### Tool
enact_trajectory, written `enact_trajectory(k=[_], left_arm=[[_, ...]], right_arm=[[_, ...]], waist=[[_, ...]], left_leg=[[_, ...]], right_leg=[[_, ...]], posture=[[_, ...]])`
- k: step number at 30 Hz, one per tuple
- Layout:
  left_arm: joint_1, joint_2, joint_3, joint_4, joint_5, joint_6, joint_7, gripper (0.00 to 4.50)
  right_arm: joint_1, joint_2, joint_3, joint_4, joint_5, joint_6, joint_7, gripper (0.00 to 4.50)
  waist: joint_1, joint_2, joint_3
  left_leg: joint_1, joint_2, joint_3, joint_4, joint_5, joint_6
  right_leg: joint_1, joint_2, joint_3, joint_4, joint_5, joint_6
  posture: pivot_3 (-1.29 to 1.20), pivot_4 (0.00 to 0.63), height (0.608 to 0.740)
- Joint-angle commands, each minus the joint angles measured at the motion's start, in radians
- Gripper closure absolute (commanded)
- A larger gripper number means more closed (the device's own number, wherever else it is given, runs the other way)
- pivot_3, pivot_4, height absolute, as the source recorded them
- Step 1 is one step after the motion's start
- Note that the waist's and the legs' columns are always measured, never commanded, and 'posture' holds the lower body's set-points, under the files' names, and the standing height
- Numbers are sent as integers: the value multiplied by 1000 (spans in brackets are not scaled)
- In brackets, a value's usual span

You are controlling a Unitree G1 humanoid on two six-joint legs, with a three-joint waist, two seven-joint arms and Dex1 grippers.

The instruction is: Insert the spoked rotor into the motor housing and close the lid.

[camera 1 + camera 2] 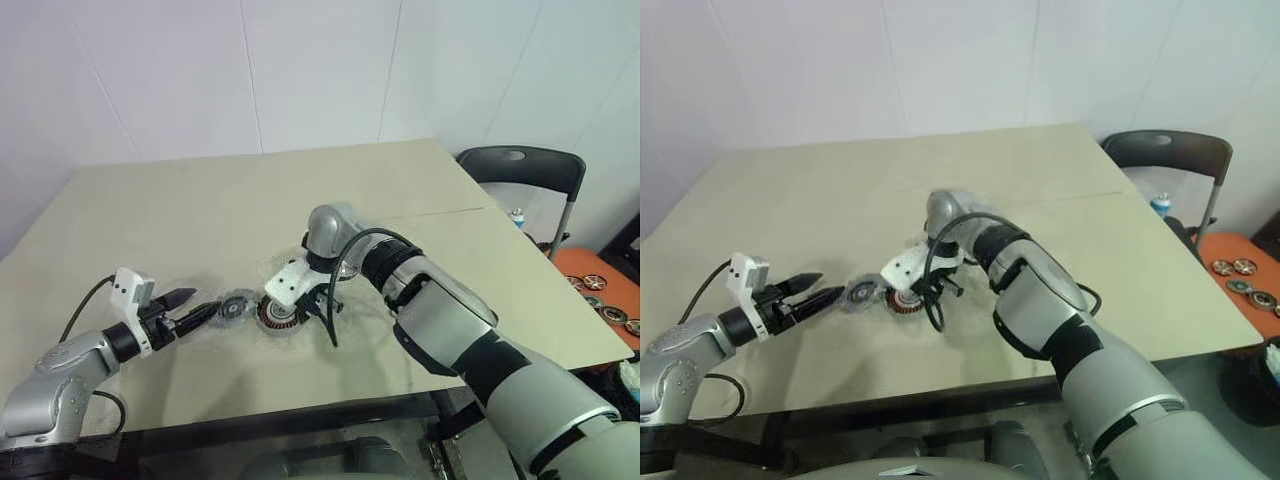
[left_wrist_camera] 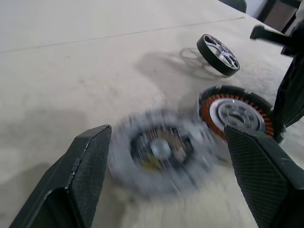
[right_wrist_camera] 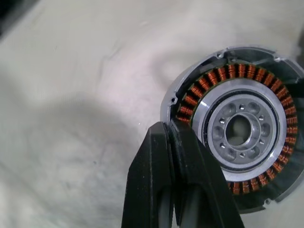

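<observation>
- The left gripper [image 1: 205, 306] is low over the surface [image 1: 200, 210], its fingers [image 2: 88, 166] spread wide and holding nothing
- The lid [image 2: 161, 149] lies flat on the surface just ahead of the left gripper, in line with the gap between its fingers; it shows blurred in the left wrist view, and whether the fingertips touch it cannot be told
- The housing [image 3: 237, 130] lies flat just beyond the lid as seen from the left gripper, copper windings up around a pale metal centre, and sits close beside the lid
- The right gripper [image 3: 173, 137] points steeply down over the housing, its two fingers pressed together with nothing between them; their tips lie over the housing's rim in the right wrist view, and contact cannot be told
- The rotor [image 2: 218, 53] stands on its edge on the surface, further from the left gripper than the housing and apart from it, dark rim with pale spokes
- A chair [image 1: 525, 170] stands past the far corner of the surface, on the right gripper's side
</observation>
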Motion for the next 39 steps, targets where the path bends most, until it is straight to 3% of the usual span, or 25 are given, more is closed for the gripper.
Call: enact_trajectory(k=[1, 5, 10, 14, 17, 26, 39], left_arm=[[-41, 11, -8, 15, 9, -23, -13, 470], [-53, 14, -16, 27, 12, -27, -20, 470], [-38, 17, -11, 17, 11, -23, -27, 470], [-17, 22, -3, -1, 6, -15, -30, 470], [-2, 19, 0, -9, 3, -11, -28, 470], [-24, 21, -19, 13, 9, -9, -34, 470], [-84, 39, -49, 75, 28, -20, -71, 470]], right_arm=[[7, -33, 77, -216, 177, 272, 3, 4478], [38, -87, 161, -434, 287, 575, 3, 4478], [53, -50, 144, -513, 270, 806, -4, 4478], [50, 21, 120, -373, 197, 871, -168, 4478], [36, 33, 96, -324, 178, 868, -211, 4478], [11, 1, 12, -265, 117, 896, -380, 4478], [112, -87, 50, -558, 126, 1126, -209, 4478]], waist=[[-6, 0, 0], [-8, -2, -1], [-8, -4, -2], [-12, -4, -2], [-9, -2, -2], [-3, -2, -1], [-12, -5, -4]], left_leg=[[-1, 0, 0, 0, 0, 0], [-6, -1, 0, 3, -1, -1], [-15, -1, 0, 4, 0, -1], [-15, -1, 0, 4, -1, -1], [-14, -1, 0, 4, 0, -1], [-13, -1, -1, 9, 0, -2], [-16, -1, 1, 7, -1, -1]], right_leg=[[0, 0, 0, 0, 0, 0], [-4, -1, 0, -1, 0, 0], [-14, -2, 0, 0, 0, 0], [-14, -2, 0, 1, 0, 0], [-13, -2, -1, 2, 1, -1], [-9, -2, -2, 1, 2, -1], [-14, -2, -2, 0, 2, -1]], posture=[[0, 0, 740], [0, 0, 740], [0, 0, 740], [0, 0, 740], [0, 0, 740], [0, 0, 740], [0, 0, 740]])
